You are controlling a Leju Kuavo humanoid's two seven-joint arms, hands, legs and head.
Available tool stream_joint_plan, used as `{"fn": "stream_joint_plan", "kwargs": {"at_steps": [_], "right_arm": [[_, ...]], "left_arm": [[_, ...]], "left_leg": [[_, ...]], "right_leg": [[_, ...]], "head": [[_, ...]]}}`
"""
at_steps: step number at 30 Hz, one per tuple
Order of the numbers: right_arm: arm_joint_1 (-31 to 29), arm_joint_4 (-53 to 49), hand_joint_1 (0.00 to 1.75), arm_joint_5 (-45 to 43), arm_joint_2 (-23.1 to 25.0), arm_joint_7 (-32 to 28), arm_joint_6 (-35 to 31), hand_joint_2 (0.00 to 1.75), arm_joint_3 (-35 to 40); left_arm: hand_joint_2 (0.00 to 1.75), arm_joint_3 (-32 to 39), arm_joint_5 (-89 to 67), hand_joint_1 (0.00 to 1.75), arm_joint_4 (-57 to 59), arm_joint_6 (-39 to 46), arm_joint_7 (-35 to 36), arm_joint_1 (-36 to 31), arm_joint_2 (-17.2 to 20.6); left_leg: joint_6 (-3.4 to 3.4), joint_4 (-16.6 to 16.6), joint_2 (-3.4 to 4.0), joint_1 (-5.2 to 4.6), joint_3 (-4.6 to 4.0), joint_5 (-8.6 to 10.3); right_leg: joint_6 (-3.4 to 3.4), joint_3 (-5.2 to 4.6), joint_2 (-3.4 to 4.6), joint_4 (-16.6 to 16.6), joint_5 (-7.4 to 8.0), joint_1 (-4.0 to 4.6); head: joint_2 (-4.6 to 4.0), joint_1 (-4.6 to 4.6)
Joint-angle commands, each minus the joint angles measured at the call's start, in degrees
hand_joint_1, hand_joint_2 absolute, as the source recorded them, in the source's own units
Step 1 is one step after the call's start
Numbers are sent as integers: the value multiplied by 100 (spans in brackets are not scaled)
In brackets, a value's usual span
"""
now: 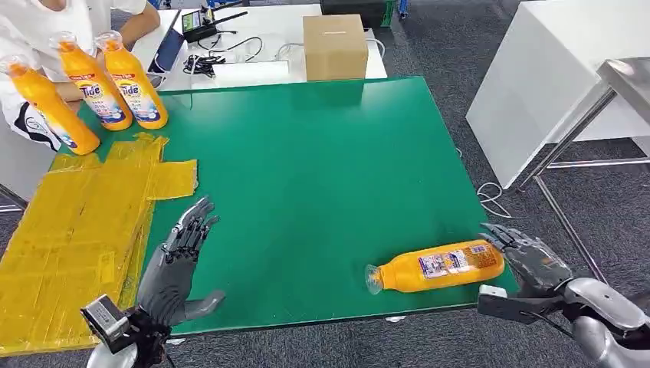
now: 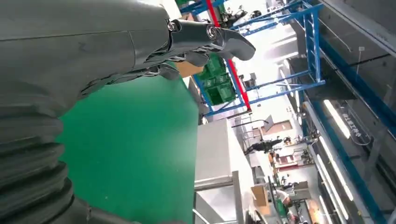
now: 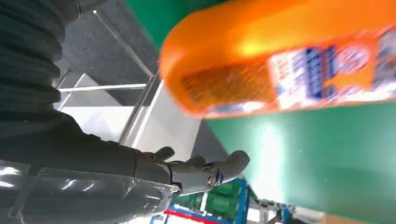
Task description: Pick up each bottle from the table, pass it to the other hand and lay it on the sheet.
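Right hand (image 1: 529,261) sits at the table's (image 1: 306,153) near right corner, palm toward the base of the lying bottle (image 1: 437,267). Fingers spread, tips at or just behind the bottle's base; contact cannot be confirmed from the head view, and the right wrist view, blurred, shows the bottle (image 3: 285,60) apart from the thumb (image 3: 210,172). Nothing gripped.

The bottle lies on its side along the near edge, cap pointing left, base at the right corner.

Left hand (image 1: 178,264) hovers over the near left part of the table, just beside the yellow sheet (image 1: 69,230). Fingers extended and pointing toward the far edge, thumb out to the right; it holds nothing. Left wrist view: thumb (image 2: 219,39) straight, above green surface.

Three upright bottles (image 1: 92,88) stand at the far left corner, beside the sheet's far end. A person (image 1: 46,31) stands behind them.
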Motion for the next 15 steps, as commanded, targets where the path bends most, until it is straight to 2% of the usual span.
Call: {"fn": "stream_joint_plan", "kwargs": {"at_steps": [1,6,7,15], "right_arm": [[-416,728,0,63,533,46,-138,175,579],[-499,846,0,125,656,89,-219,175,692],[-528,886,0,150,683,100,-240,175,713],[-807,1301,0,340,921,122,-351,175,984]], "left_arm": [[175,-122,-9,0,377,18,55,-196,30],[175,-132,-44,0,412,56,86,-223,24],[175,-128,-49,0,416,63,91,-228,21],[175,-105,-53,0,543,82,121,-301,-21]], "left_leg": [[-11,-7,5,13,25,-5],[-18,-5,12,21,41,-15],[-10,-7,7,11,20,-4],[-11,-7,10,13,23,-5]], "right_leg": [[-3,31,1,-20,2,13],[-4,51,4,-26,-3,20],[-3,25,3,-18,2,11],[-3,28,5,-19,3,13]], "head": [[0,-2],[0,0],[0,0],[0,0]]}}
